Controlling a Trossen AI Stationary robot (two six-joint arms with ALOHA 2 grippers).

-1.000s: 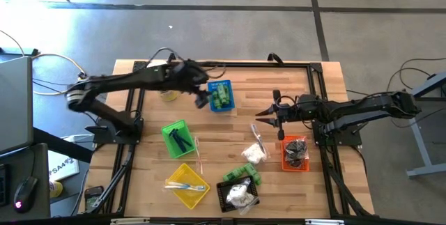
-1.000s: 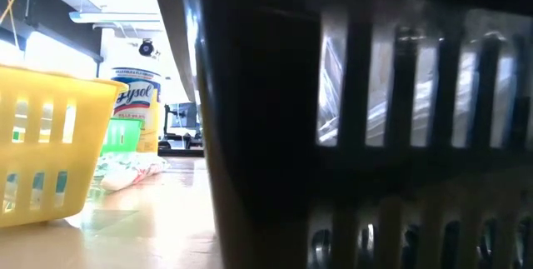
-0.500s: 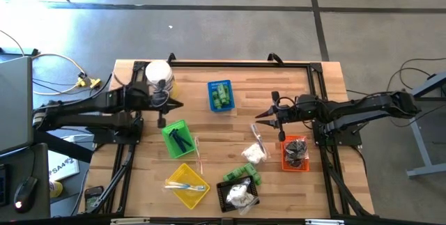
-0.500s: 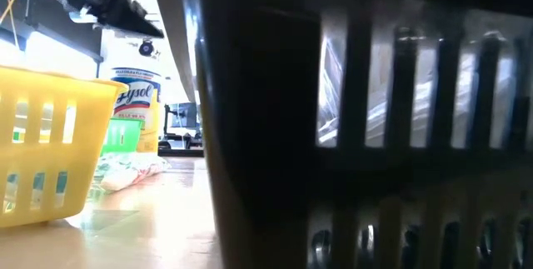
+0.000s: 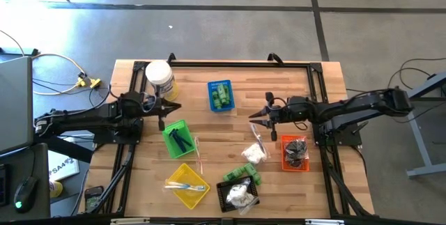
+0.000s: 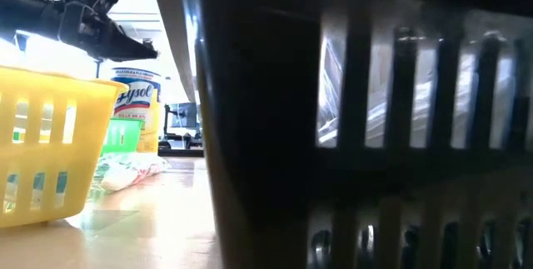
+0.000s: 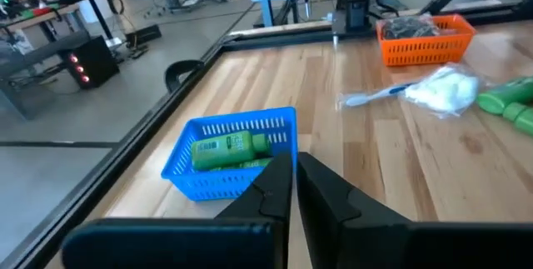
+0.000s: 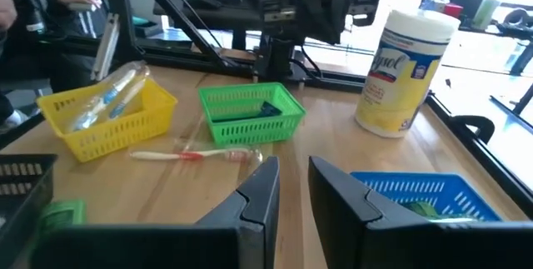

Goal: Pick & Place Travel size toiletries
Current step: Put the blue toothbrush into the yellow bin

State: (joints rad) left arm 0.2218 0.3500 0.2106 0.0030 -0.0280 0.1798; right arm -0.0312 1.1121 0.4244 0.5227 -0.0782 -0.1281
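Observation:
Green little bottles lie in a blue basket [image 5: 221,95], which also shows in the left wrist view [image 7: 237,156]. More green bottles [image 5: 244,175], a white packet [image 5: 254,153] and a toothbrush [image 5: 259,138] lie loose on the table. A thin stick [image 5: 197,152] lies by the green basket [image 5: 175,138]. My left gripper [image 5: 175,106] is shut and empty at the table's left, between the jar and the green basket. My right gripper [image 5: 254,117] is slightly open and empty, just far of the loose toothbrush; its fingers show in the right wrist view [image 8: 293,181].
A white jar with a yellow label [image 5: 159,77] stands at the far left. A yellow basket [image 5: 187,183] and a black basket [image 5: 238,196] stand near the front edge, and an orange basket [image 5: 295,152] at the right. A black frame [image 5: 223,65] runs round the table.
My left gripper has drawn back from over the blue basket toward the table's left edge and now rests by the jar. My right gripper has gone a little toward the table's left.

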